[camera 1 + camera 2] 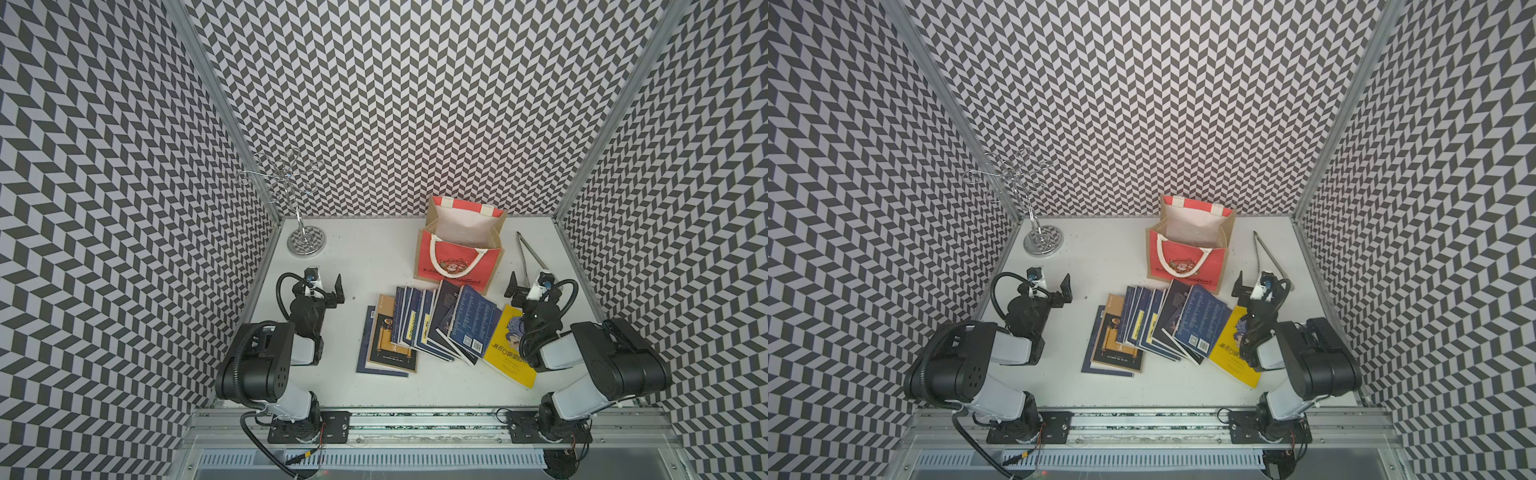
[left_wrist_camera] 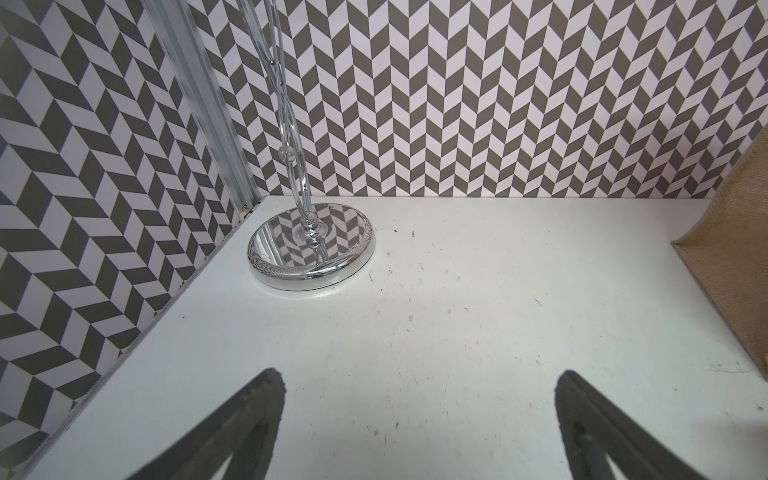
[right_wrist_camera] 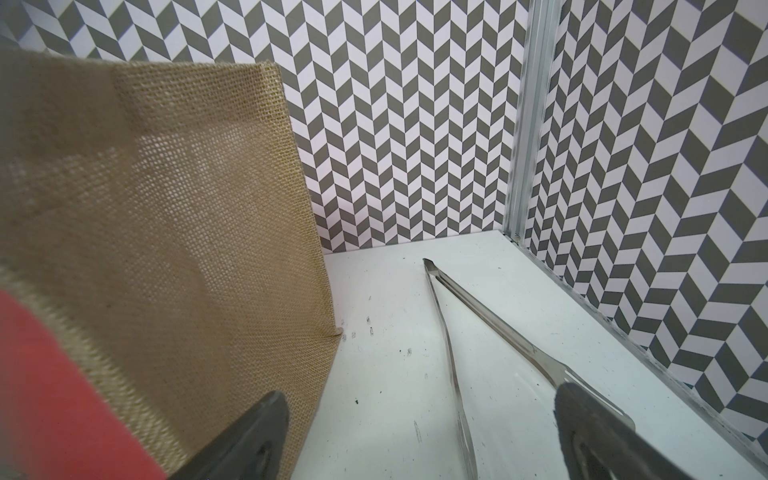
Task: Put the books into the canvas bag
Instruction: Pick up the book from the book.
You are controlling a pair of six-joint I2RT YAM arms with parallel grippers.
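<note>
Thin, mostly navy paperback books lie fanned on the white surface just in front of the open red-and-jute canvas bag. Left fingers and right fingers spread wide, empty. Likely light, floppy, slick: pinch an overlapping raised edge.

Near canvas bag (jute side): tongs; right claw spread.

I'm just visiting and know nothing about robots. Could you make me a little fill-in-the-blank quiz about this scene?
1. The front of the canvas bag is coloured ____.
2. The book nearest the right gripper has a bright ____ cover.
3. The jaws of the left gripper and the right gripper stand ____.
4. The metal tongs lie beside the ____ gripper.
Missing words: red, yellow, open, right.
</note>
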